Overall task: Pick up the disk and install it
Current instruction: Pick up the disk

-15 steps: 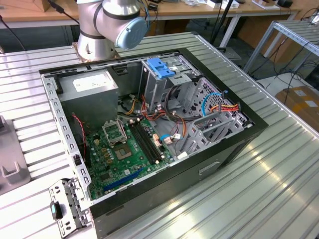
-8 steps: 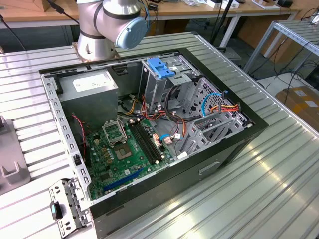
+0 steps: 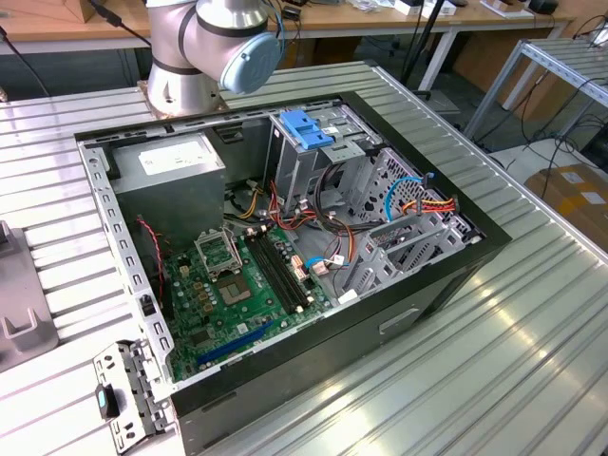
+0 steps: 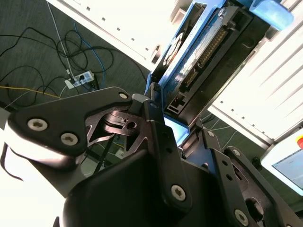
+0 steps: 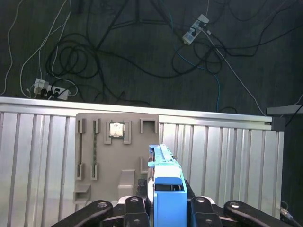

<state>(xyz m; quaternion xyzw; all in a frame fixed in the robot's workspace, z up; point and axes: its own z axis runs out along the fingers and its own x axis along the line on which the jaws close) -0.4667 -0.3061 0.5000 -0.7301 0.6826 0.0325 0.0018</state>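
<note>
a: holding anything in the gripper [image 5: 166, 208]?
b: yes, closed firmly on the disk [image 4: 208, 52] [image 5: 162, 156], stood on edge between both fingers [image 4: 158, 137], seen in both wrist views.
a: and placed where, going by the grey tray [image 5: 118, 156]?
b: held above the tray's edge, over the ribbed metal table [image 5: 42, 156]. small chip [image 5: 116, 129] sitting in one slot of that tray.

In the second wrist view the flat grey-metal disk in its light-blue plastic carrier [image 4: 208, 61], clamped in the tool [image 4: 182, 125], runs off the picture's edge at its far end — its near end sinks behind the tool's black body. In the first wrist view the tool hides the near edge of the slotted grey plate [image 5: 116, 156] beyond it.
</note>
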